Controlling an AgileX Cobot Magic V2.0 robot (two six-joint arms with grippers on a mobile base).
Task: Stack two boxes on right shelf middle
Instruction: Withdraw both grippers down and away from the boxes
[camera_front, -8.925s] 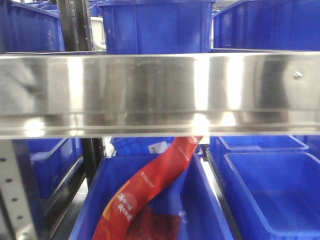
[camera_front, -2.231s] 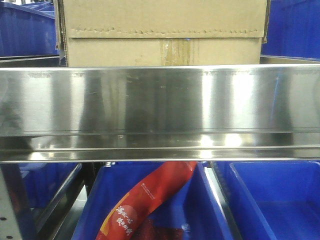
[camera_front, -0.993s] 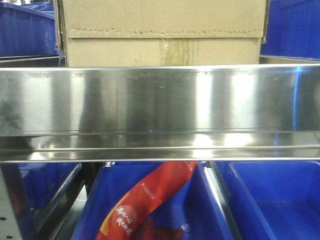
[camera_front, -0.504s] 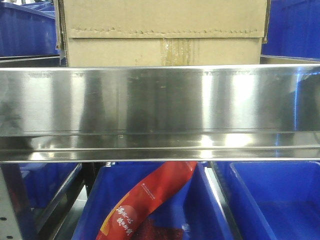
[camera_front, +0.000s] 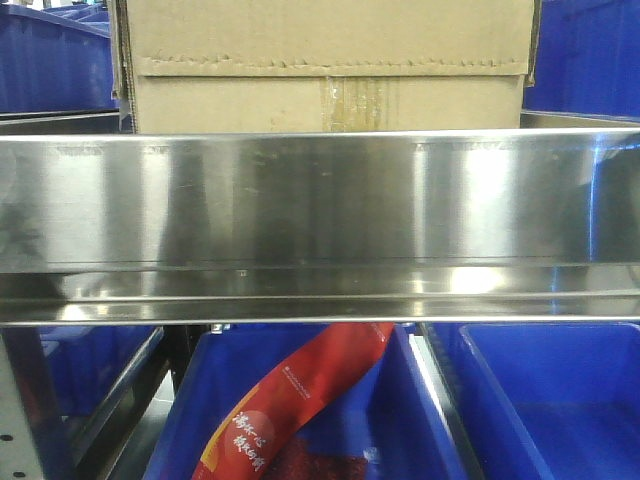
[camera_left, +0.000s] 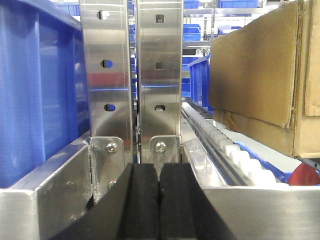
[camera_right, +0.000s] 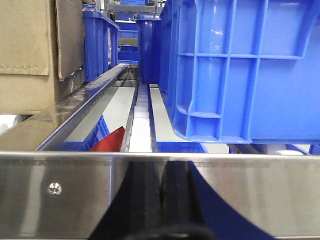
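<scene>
Brown corrugated box (camera_front: 325, 65), serrated flap, yellowed tape strip, sits on steel shelf (camera_front: 320, 200); left gripper (camera_left: 159, 200) and right gripper (camera_right: 161, 200) both closed, empty.

I saw the shelf (camera_front: 320, 200) as polished stainless steel, its front lip mirror-glossy and streaked with reflections. The box (camera_front: 325, 65) was matt brown corrugated cardboard, wrinkled, with yellowed tape and a rough serrated flap edge. My left gripper's pads (camera_left: 142, 200) looked like matt black rubber; the bins (camera_right: 245, 70) were smooth blue plastic.
</scene>
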